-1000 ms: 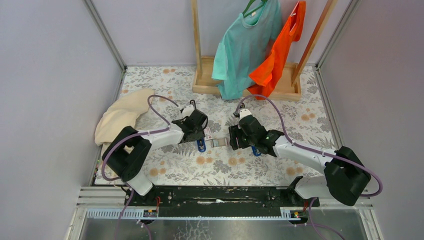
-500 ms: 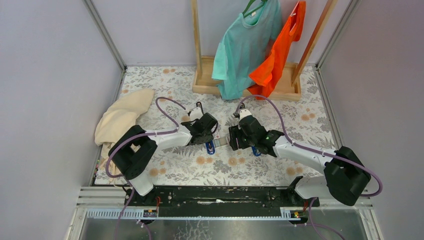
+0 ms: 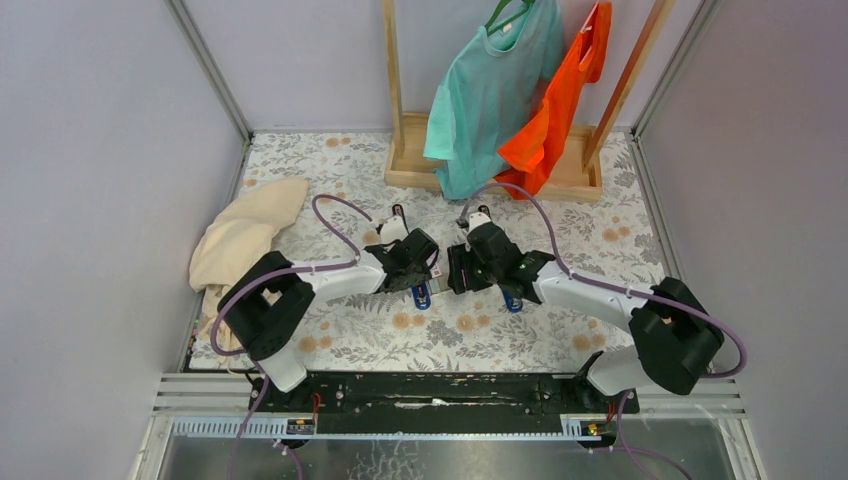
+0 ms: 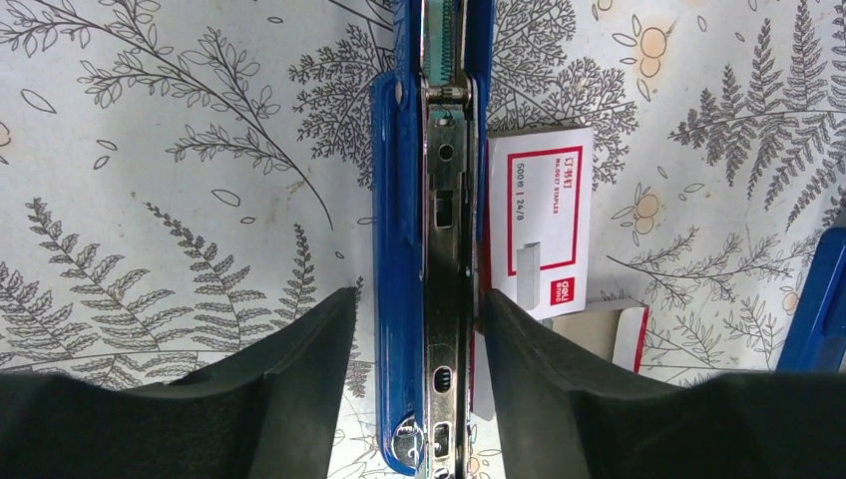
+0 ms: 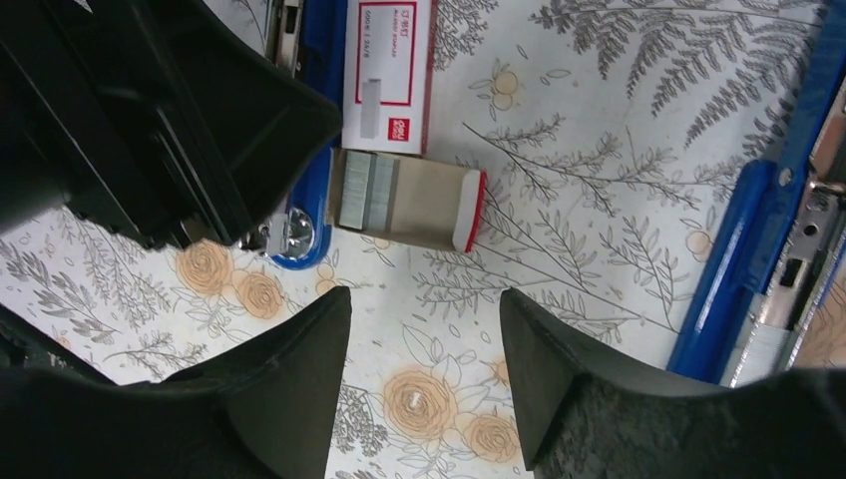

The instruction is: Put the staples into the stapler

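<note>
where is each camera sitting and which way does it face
Top external: fixed above and behind the bases, looking down on the table; left arm and right arm show whole, reaching inward.
Left wrist: on the left arm, facing down onto the blue stapler; the left end effector straddles it.
Right wrist: on the right arm, facing down at the staples in their tray; the open right end effector shows below.
Shared: both wrist views show the staple box and that stapler.

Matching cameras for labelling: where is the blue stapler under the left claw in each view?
Top external: stapler, left blue tip at centre.
Left wrist: stapler at centre, top to bottom.
Right wrist: stapler, rounded end only, left of centre.
Landmark: white staple box beside it, wrist views only.
</note>
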Controlling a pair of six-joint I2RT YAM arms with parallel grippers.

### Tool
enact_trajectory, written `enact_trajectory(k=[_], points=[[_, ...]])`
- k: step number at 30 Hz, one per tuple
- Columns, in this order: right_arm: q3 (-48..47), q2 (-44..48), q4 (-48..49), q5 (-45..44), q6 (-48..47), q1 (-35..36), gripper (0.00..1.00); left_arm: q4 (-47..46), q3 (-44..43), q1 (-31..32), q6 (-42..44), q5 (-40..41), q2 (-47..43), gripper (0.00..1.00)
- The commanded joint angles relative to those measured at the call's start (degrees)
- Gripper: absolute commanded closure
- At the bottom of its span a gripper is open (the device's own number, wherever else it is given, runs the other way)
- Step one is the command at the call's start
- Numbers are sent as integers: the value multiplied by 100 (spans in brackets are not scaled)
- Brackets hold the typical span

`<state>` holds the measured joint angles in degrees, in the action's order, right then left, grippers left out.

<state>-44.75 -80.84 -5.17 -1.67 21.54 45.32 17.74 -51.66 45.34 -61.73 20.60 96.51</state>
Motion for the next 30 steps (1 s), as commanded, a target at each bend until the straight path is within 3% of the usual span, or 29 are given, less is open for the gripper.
enact_trajectory(k=[1,14,20,30], points=[[-421,-273,296,193,101,62,37,1302,378,19,172,108,212,39],[-861,-964,69,-180,125,115,37,1215,536,-113,434,63,-337,35],[-963,-1118,-36,-381,101,148,32,1143,572,-124,522,-163,-983,26],[-1072,-1346,-111,-464,61,183,25,219,1060,-374,385,-1420,-1008,23]])
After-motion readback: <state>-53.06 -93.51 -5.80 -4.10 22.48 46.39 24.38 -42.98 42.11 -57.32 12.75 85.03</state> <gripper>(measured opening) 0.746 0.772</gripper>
